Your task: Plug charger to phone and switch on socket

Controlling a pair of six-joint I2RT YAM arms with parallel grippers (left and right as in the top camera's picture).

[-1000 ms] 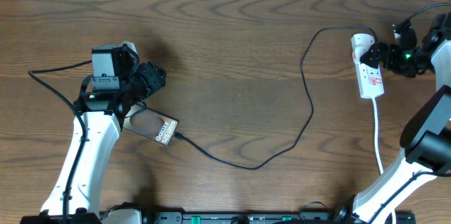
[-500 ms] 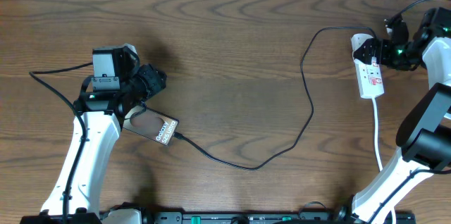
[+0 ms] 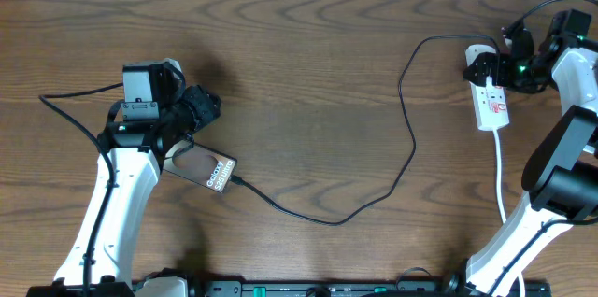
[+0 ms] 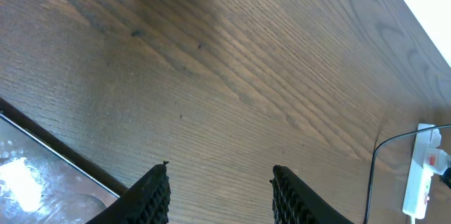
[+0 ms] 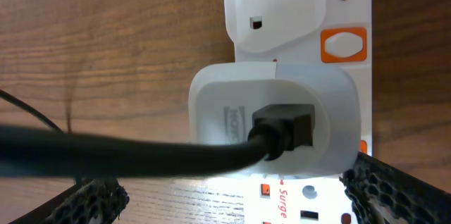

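Left gripper (image 4: 222,199): jaws apart, empty, poised over the phone's (image 3: 202,168) edge, probably guarding it. Phone lies flat, front-left on the table (image 3: 308,54). Charger (image 3: 413,144) tip meets its right edge, seemingly seated; the cable loops over bare wood with room aplenty. Socket (image 3: 492,106) sits near the right edge. Right gripper (image 5: 243,194): wide open, empty, straddling the white adapter (image 5: 282,111), with the orange switch (image 5: 344,44) just beyond.

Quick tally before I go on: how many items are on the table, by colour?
Black or dark: 2 (phone, charger)
White: 3 (socket, cord, adapter)
Total: 5
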